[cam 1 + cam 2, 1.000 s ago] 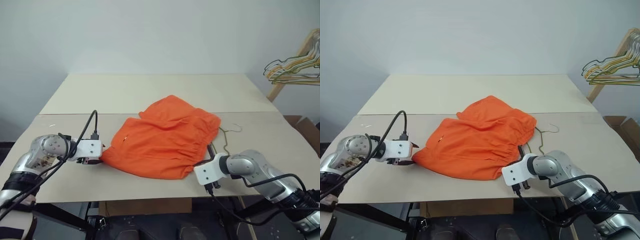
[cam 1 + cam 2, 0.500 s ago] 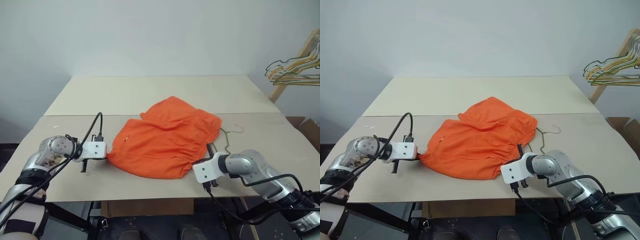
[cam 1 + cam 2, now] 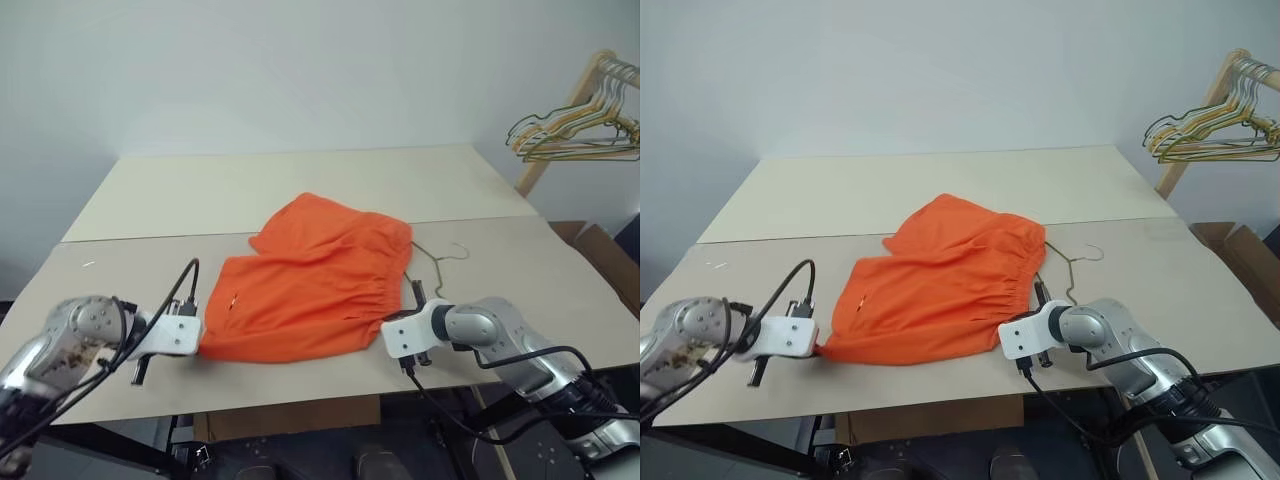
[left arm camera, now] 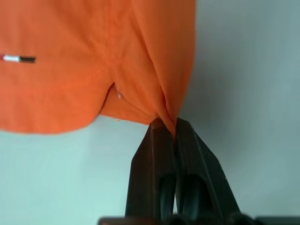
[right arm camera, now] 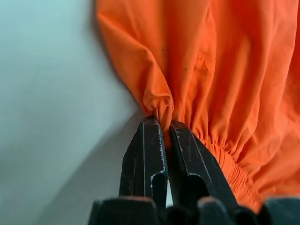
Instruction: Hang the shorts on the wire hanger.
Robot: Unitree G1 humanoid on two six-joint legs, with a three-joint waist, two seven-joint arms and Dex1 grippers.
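Shorts (image 3: 310, 275) — bright orange fabric, elastic waistband — lie mid-table, pinched at both near corners: left gripper (image 4: 168, 125) clamped on the hem, right gripper (image 5: 164, 125) on the waistband. Thin grey-green wire hanger (image 3: 428, 262) lies right of them — hanging remains undone.

The left gripper (image 4: 168, 124) has its two black fingers pressed together on a pinch of orange cloth, the wrist angled steeply downward. The right gripper (image 5: 161, 124) is likewise clamped on a gathered fold, its arm bent and reaching inward toward the left one.
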